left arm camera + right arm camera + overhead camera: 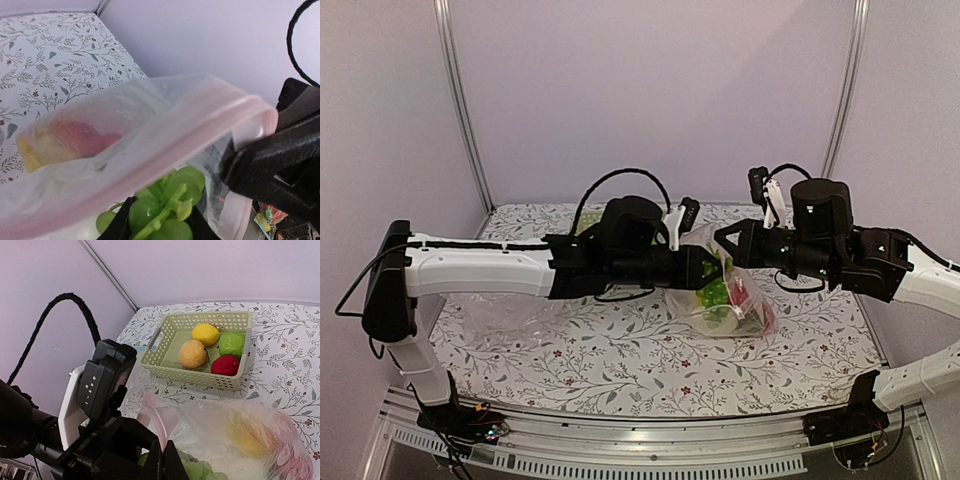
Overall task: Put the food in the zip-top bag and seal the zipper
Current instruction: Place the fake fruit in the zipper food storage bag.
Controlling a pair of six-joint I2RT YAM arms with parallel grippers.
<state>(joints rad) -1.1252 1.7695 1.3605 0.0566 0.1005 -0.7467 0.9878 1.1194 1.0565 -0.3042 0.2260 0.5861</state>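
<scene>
Top external view showed the zip-top bag between both grippers above the floral table, with yellow and red food inside. On its mouth, beside the pink zipper, the right gripper was clenched. Just under that strip the left gripper was opening around the green grapes. Behind, 4 fruits lay in the basket.
</scene>
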